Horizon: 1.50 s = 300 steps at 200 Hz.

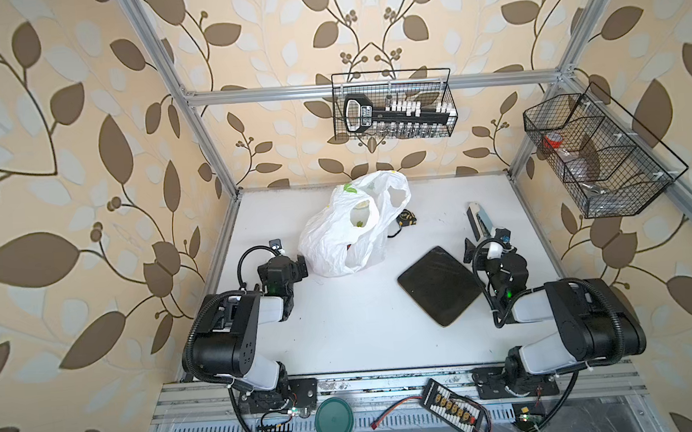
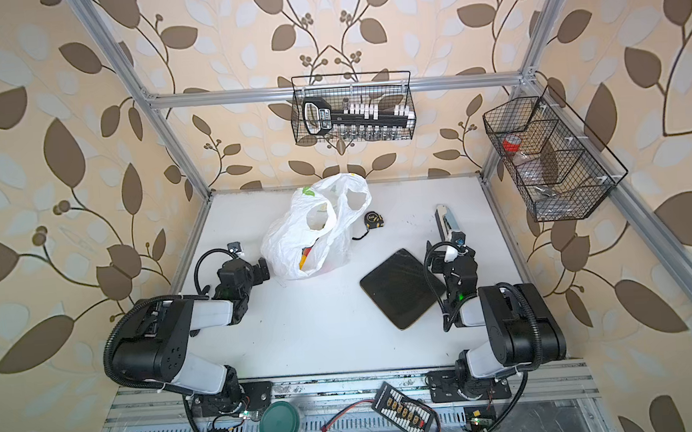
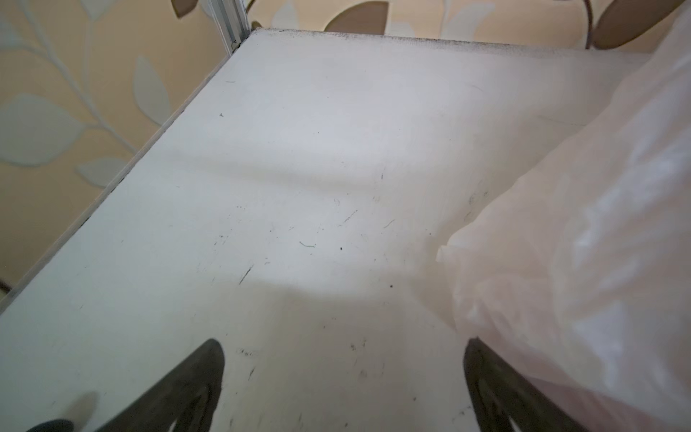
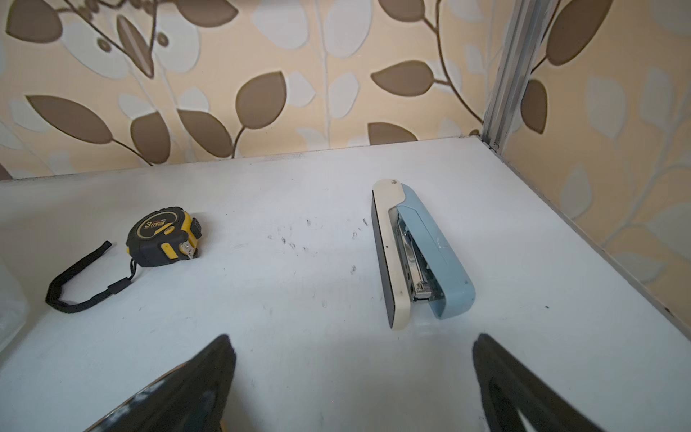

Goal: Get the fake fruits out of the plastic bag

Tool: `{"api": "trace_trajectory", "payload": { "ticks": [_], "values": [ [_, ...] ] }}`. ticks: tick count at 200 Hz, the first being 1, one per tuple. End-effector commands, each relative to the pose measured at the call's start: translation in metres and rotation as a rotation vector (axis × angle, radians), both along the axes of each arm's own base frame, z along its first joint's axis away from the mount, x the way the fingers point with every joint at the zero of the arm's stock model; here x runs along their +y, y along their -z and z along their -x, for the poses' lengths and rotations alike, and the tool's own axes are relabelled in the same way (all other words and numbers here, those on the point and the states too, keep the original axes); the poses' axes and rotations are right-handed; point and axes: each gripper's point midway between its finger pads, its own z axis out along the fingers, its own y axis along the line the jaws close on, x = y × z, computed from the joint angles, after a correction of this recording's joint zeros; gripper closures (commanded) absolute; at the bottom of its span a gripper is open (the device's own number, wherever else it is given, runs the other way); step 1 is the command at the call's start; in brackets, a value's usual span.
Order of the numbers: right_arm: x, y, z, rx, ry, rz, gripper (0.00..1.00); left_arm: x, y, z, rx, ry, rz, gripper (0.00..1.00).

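Your left pincer point(image 3: 344, 346) stands wide open and holds nothing; between its two sides you see only the bare white surface point(image 3: 299, 168). In the left wrist view the bag point(image 3: 579, 243) fills one side, and its thin plastic comes up against one side of the pincer. Whether it touches, I cannot tell. In both top views this pincer point(image 1: 300, 267) sits low at the left of the bag point(image 1: 349, 229), just beside its crumpled lower part.

The bag lies in the back middle of the surface, white and crinkly, with its two handle holes turned up and toward the back wall. The fruits point(image 2: 305, 256) are inside it: in a top view a little red and yellow shows through the mouth at the near side. How many there are, you cannot count from these views.

Your right pincer point(image 4: 354, 339) is also wide open and empty. It is at the right side of the surface, well apart from the bag. Ahead of it lies a blue and cream stapler point(image 4: 418, 254), and further over a black and yellow tape point(image 4: 160, 237) with its strap, near the bag's right side. A black pad point(image 1: 439, 285) lies flat between the two arms, nearer to the right one.
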Motion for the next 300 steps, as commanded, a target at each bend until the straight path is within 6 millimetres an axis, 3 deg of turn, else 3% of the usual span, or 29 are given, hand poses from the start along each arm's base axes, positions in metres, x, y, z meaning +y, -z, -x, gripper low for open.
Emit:
{"api": "trace_trajectory", "payload": {
  "ticks": [1,151,180,226,279,300],
  "values": [
    [-0.001,-0.006,-0.004,-0.014,0.007,0.011,0.00,0.001,-0.016,-0.003,-0.059,0.000,0.007,0.01],
    [-0.004,-0.011,-0.003,-0.026,0.022,0.009,0.00,0.005,-0.022,0.001,-0.067,-0.025,0.008,0.01],
    [-0.014,-0.032,-0.004,0.035,0.084,-0.013,0.00,0.000,-0.068,0.008,-0.115,0.014,0.000,0.01],
    [-0.016,-0.058,0.029,0.140,0.166,-0.213,0.00,-0.014,-0.144,0.028,-0.130,0.095,0.041,0.01],
    [0.030,-0.074,0.060,0.290,0.030,-0.547,0.01,-0.086,-0.232,0.061,-0.105,0.420,0.332,0.05],
    [0.044,-0.080,0.068,0.338,-0.021,-0.595,0.02,-0.124,-0.258,0.076,-0.091,0.572,0.307,0.08]
  ]
}}
